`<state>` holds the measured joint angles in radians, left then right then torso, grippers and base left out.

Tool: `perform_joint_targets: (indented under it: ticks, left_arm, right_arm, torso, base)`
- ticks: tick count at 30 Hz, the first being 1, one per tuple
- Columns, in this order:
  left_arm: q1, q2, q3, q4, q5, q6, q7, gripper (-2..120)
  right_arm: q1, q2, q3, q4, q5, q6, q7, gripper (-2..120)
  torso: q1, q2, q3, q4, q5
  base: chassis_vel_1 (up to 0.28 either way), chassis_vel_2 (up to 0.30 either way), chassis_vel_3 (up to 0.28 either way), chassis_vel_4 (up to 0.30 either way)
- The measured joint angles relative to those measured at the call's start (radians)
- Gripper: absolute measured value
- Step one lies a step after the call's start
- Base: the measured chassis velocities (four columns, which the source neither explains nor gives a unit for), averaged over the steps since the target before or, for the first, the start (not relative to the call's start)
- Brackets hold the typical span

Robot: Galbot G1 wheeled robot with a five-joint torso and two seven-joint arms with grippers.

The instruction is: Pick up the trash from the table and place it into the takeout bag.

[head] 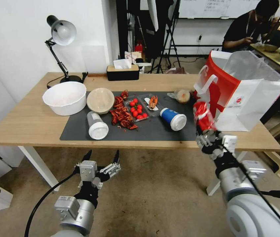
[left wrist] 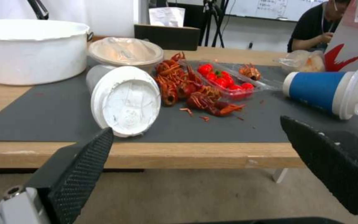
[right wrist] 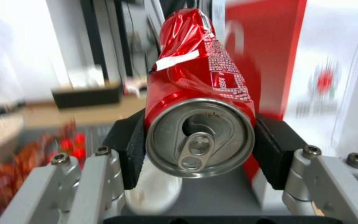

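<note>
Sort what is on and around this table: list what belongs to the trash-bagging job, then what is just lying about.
Job: crushed red can clamped in the right gripper; takeout bag; blue cup; clear lidded cup; beige bowl; small clear bag; open left gripper, below the table edge.

Lying about: desk lamp; tissue box; white tub.

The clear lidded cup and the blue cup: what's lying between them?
In the head view, red crayfish shells and a clear tray of cherry tomatoes lie on the mat between them.
</note>
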<state>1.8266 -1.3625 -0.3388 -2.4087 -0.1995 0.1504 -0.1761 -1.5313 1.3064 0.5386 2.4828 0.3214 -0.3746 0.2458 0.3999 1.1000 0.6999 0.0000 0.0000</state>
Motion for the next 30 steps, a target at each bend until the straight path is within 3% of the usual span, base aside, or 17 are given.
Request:
perform_joint_targets:
  ticks: [3, 8, 11, 12, 16, 19, 22, 30]
  left_arm:
    - [0.004, -0.009, -0.004, 0.004, 0.017, 0.0, 0.002, 100]
    - [0.006, -0.013, -0.003, 0.005, 0.021, 0.0, 0.002, 100]
    - [0.008, -0.016, -0.004, 0.008, 0.022, 0.002, 0.003, 100]
    - [0.008, -0.016, -0.004, 0.008, 0.022, 0.002, 0.003, 100]
    - [0.01, -0.02, -0.006, 0.009, 0.022, 0.003, 0.003, 100]
    - [0.012, -0.025, -0.006, 0.011, 0.023, 0.003, 0.003, 100]
    - [0.012, -0.027, -0.005, 0.011, 0.024, 0.003, 0.003, 100]
    - [0.012, -0.028, -0.005, 0.014, 0.024, 0.003, 0.003, 100]
  right_arm:
    - [0.121, -0.134, 0.07, -0.077, 0.147, 0.143, -0.106, 52]
    - [0.21, -0.2, 0.079, -0.127, 0.254, 0.158, -0.082, 52]
    - [0.343, -0.299, 0.081, -0.193, 0.363, 0.157, -0.009, 52]
    - [0.343, -0.299, 0.081, -0.193, 0.363, 0.157, -0.009, 52]
    - [0.462, -0.38, 0.077, -0.263, 0.441, 0.129, 0.078, 52]
    - [0.561, -0.436, 0.068, -0.325, 0.516, 0.052, 0.187, 52]
    - [0.621, -0.459, 0.057, -0.369, 0.575, -0.007, 0.254, 52]
    - [0.694, -0.48, 0.044, -0.432, 0.635, -0.065, 0.31, 52]
  torso:
    - [0.0, 0.0, 0.0, 0.0, 0.0003]
    - [0.0, 0.0, 0.0, 0.0002, 0.0002]
    - [0.0, 0.0, 0.0, 0.0001, 0.0001]
    - [0.0, 0.0, 0.0, 0.0001, 0.0001]
    - [0.0, 0.0, 0.0, 0.0001, -0.0001]
    - [0.0, 0.0, 0.0, 0.0001, 0.0]
    - [0.0, 0.0, 0.0, 0.0, 0.0001]
    - [0.0, 0.0, 0.0, -0.0001, 0.0002]
  base:
    - [0.0, 0.0, 0.0, 0.0]
    - [0.0, 0.0, 0.0, 0.0]
    - [0.0, 0.0, 0.0, 0.0]
    - [0.0, 0.0, 0.0, 0.0]
    - [0.0, 0.0, 0.0, 0.0]
    - [0.0, 0.0, 0.0, 0.0]
    - [0.0, 0.0, 0.0, 0.0]
    - [0.0, 0.0, 0.0, 0.0]
